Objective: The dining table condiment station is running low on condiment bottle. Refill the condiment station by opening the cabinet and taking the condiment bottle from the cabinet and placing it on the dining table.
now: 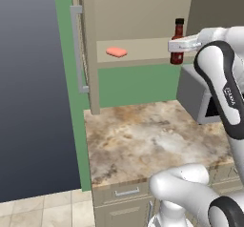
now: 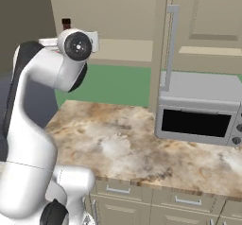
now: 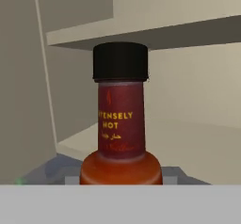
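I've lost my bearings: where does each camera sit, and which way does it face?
Left base view: behind the arm's left, facing the open cabinet; the bottle is held in the gripper, pink lump left of it; arm at right.
Right base view: behind the arm's right, facing counter and microwave; arm at left, bottle cap above it.
Hand view: close on the bottle's neck, shelf behind.
All three share the bottle.

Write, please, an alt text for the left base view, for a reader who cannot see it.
The white robot arm reaches into the open cabinet, its pincer at the condiment bottle, which it holds upright just in front of the right end of the shelf. A flat pink lump lies further left on the shelf, and below are a marble counter and a grey microwave.
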Robot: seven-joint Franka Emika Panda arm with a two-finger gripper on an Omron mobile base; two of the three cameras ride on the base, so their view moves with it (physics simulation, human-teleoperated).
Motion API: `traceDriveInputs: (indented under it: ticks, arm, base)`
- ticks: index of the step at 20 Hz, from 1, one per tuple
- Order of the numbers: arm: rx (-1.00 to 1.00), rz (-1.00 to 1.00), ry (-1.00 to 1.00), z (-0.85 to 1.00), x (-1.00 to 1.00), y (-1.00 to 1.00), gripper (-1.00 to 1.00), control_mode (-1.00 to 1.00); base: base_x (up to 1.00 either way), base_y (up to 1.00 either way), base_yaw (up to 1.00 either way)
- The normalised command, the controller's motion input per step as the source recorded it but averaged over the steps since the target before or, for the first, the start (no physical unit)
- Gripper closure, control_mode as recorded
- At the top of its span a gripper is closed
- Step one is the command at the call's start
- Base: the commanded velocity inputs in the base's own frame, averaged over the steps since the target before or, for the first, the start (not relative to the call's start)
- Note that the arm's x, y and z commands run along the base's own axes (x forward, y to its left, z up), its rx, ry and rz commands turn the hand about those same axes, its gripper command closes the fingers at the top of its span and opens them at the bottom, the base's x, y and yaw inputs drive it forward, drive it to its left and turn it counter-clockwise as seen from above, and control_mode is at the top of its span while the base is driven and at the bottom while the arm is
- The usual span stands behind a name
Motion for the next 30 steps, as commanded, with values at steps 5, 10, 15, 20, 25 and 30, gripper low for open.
traceDriveInputs:
  ticks: [5, 10, 15, 20, 25, 30]
  arm:
    - [-0.03, 0.16, 0.03, -0.16, 0.02, 0.27, 1.00, -1.00]
    - [0.00, 0.04, 0.00, -0.06, 0.00, 0.20, 1.00, -1.00]
    - [0.00, 0.00, 0.00, -0.11, -0.01, 0.09, 1.00, -1.00]
    - [0.00, 0.00, 0.00, 0.00, 0.00, 0.00, 1.00, 1.00]
    - [0.00, 0.00, 0.00, 0.00, 0.00, 0.00, 1.00, 1.00]
    - [0.00, 0.00, 0.00, 0.00, 0.00, 0.00, 1.00, 1.00]
  base:
    - [0.00, 0.00, 0.00]
    - [0.00, 0.00, 0.00]
    - [0.00, 0.00, 0.00]
    - [-0.26, 0.46, 0.02]
    - [-0.65, 0.23, -0.25]
    - [-0.88, -0.03, -0.56]
